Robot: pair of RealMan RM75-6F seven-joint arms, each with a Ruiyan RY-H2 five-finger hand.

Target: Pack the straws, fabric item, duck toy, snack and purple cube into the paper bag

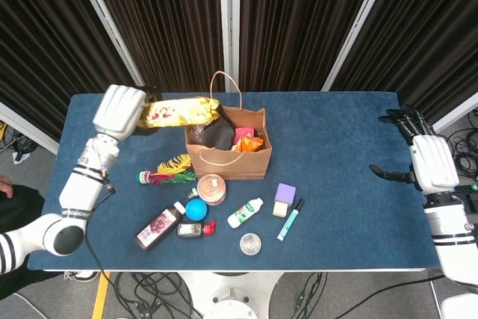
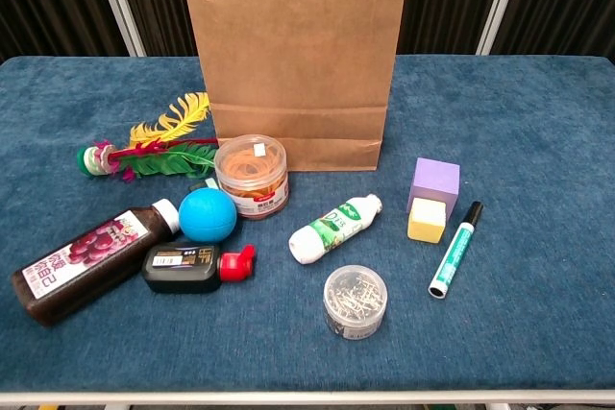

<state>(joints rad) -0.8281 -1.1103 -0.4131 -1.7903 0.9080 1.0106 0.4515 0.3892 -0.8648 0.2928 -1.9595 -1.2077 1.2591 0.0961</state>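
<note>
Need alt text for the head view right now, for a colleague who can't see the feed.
The left hand holds a yellow snack packet over the rim of the open paper bag on a blue table. The purple cube sits in front of the bag among small clutter; the right hand hangs open at the table's far right.

We take this for a lab or robot test room, not a home. We see a table (image 1: 336, 132) topped with blue felt, and behind its far edge black pleated curtains (image 1: 172, 20) hung between pale metal posts (image 1: 228, 16), closing the space off. Under the near edge, loose cables (image 1: 149, 289) trail across a grey floor, and yellow tape (image 1: 99, 296) marks the floor by the near left corner.
</note>
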